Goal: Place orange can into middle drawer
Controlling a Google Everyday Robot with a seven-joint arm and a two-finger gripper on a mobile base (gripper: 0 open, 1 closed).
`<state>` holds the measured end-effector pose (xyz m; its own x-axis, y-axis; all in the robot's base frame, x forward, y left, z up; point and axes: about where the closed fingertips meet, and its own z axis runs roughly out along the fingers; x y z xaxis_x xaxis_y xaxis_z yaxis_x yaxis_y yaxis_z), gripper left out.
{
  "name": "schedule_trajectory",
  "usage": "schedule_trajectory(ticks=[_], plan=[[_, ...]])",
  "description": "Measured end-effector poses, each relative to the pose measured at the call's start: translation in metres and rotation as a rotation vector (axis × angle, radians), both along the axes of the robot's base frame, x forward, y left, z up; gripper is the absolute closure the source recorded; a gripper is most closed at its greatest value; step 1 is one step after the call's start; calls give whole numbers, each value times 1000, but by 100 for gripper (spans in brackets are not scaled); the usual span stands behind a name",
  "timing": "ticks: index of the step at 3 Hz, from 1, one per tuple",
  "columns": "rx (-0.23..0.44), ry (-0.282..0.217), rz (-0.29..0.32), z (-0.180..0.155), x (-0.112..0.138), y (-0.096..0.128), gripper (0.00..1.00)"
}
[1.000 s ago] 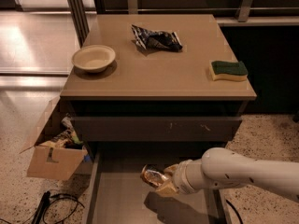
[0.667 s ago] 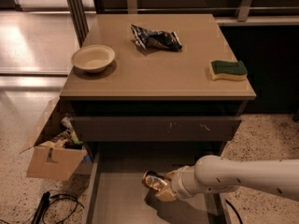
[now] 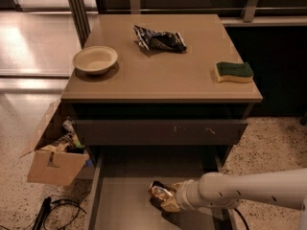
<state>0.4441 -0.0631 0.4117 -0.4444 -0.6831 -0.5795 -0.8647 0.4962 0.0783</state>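
Note:
The orange can (image 3: 158, 191) is a small shiny orange-gold can, lying on its side over the floor of the open middle drawer (image 3: 120, 200), near the drawer's centre. My gripper (image 3: 169, 199) comes in from the right on a white arm and is shut on the orange can, low inside the drawer. I cannot tell whether the can touches the drawer floor. The drawer is pulled out below the closed drawer front (image 3: 158, 131) with small white scuff marks.
On the cabinet top (image 3: 158, 80) sit a cream bowl (image 3: 95, 59), a dark foil snack bag (image 3: 159, 39) and a yellow-green sponge (image 3: 234, 71). A cardboard box (image 3: 55, 159) of clutter stands on the floor at the left, with black cables (image 3: 53, 212) beside it.
My gripper and the can have moved lower, deeper into the drawer. Nothing on the cabinet top has moved.

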Motion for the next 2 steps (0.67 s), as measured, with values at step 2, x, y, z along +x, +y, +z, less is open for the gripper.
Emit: schedule_trajectory(ticks=[2], plan=[[17, -12, -28, -32, -2, -1, 100]])
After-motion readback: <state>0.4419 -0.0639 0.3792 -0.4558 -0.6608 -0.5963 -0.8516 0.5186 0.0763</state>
